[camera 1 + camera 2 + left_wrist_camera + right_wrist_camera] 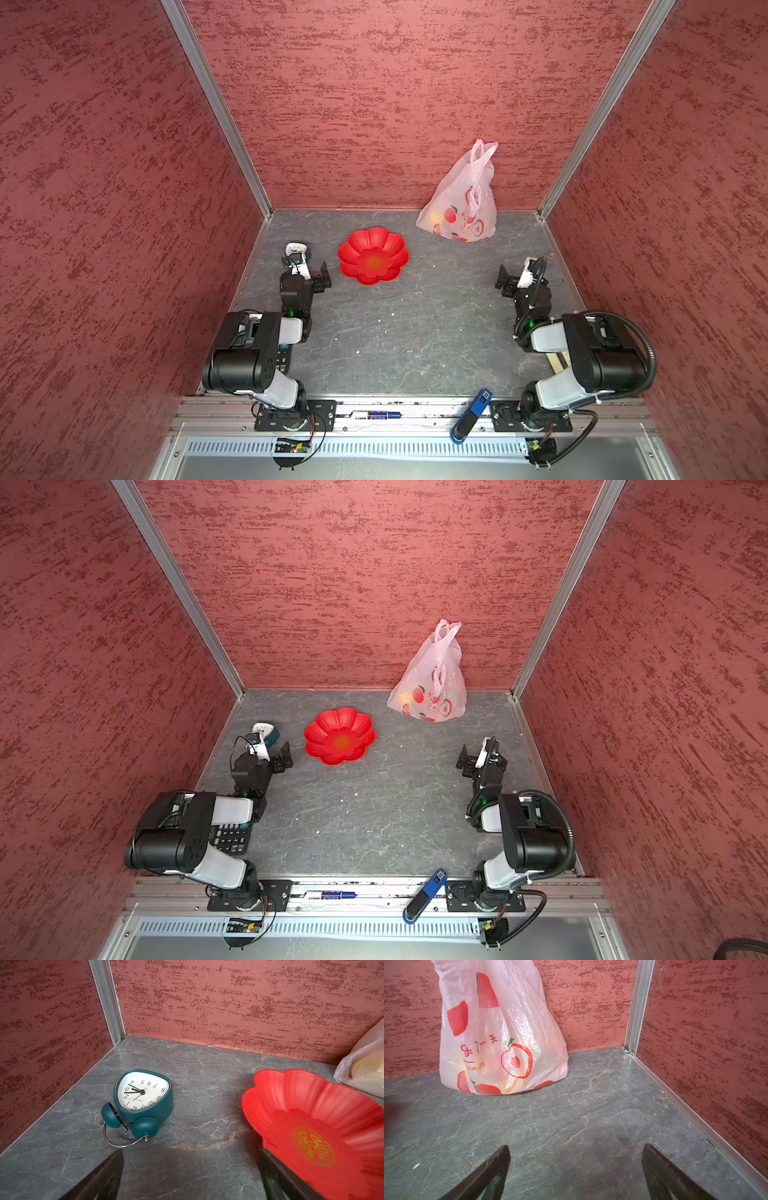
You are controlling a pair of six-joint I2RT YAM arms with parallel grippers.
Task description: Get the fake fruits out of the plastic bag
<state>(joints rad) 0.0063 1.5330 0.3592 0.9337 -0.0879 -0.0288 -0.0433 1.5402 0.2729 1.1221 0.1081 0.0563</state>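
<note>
The plastic bag (461, 208) (432, 688) stands upright against the back wall, right of centre, pale pink with printed red fruit pictures and its handles up. The fake fruits show only as faint yellow shapes (434, 217) through the plastic and as a cream lump (369, 1070). My right gripper (505, 280) (576, 1148) is open above bare table, well short of the bag (500, 1043). My left gripper (321, 281) (191, 1155) is open and empty at the left, far from the bag.
A red flower-shaped plate (357, 245) (311, 1105) lies empty just right of my left gripper. A teal alarm clock (143, 1095) (296, 251) lies ahead of it near the left wall. A keypad device (230, 837) sits under the left arm. A blue tool (471, 415) rests on the front rail.
</note>
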